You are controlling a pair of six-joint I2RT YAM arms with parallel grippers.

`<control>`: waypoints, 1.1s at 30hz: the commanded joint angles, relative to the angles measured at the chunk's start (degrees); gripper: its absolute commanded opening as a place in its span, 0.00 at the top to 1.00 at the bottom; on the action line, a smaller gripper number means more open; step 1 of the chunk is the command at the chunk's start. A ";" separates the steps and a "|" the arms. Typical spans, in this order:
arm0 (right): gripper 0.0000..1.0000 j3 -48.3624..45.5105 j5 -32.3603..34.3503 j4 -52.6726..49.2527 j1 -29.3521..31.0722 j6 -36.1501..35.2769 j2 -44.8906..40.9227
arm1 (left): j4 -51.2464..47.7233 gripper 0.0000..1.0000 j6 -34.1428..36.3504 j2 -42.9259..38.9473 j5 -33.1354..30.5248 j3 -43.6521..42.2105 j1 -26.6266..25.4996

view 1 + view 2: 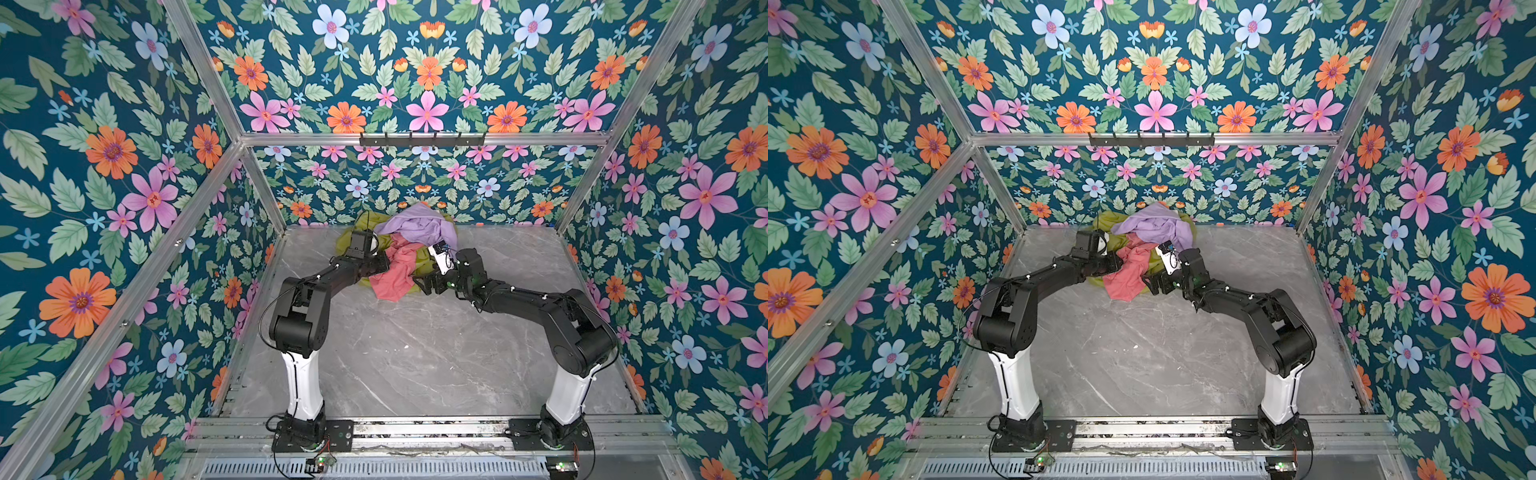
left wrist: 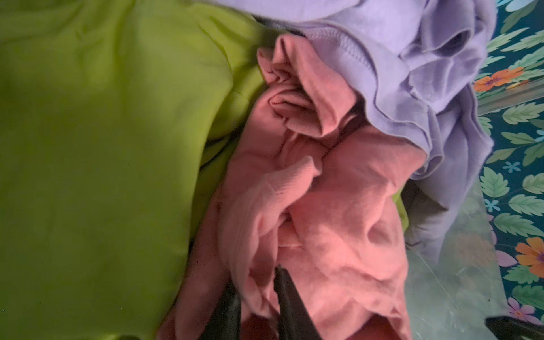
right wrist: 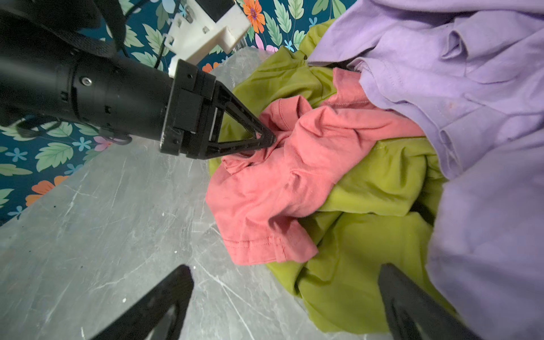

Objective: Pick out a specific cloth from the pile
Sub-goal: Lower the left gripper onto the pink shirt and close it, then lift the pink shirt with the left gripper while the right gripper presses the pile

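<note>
Left gripper [image 3: 269, 138] is seen closed narrowly on a fold of the cloth [image 3: 279, 182], the salmon fabric being pinched between its tips at the centre of the right wrist view. Low in that frame, the right gripper [image 3: 285, 273] is held wide open, with nothing between its 2 fingers. The cloth is found at the front of the pile [image 1: 399, 249], in the upper middle of a top view, laid over the olive-green cloth [image 3: 382, 176] and partly tucked under the lilac cloth [image 3: 441, 73].

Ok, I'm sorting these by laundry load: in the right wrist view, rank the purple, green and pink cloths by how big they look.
1. Lilac-purple cloth: largest, though it lies nearest the lens, so that is unsure.
2-3. Olive-green cloth and salmon-pink cloth: about alike; the green one is partly buried.
</note>
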 commanded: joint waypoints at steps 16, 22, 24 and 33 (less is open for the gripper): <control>0.01 0.15 0.59 1.47 0.06 2.19 -0.99 | -2.99 1.00 1.23 -2.15 -2.24 2.99 0.06; 0.01 0.07 0.72 1.32 0.06 2.24 -1.17 | -3.25 1.00 1.41 -3.43 -2.12 2.77 0.01; 0.01 -0.03 0.77 1.32 0.04 2.23 -1.25 | -3.21 1.00 1.41 -3.90 -2.11 2.59 0.04; 0.01 -0.02 1.03 1.32 0.05 2.41 -1.69 | -3.17 1.00 1.07 -6.77 -1.19 2.83 0.05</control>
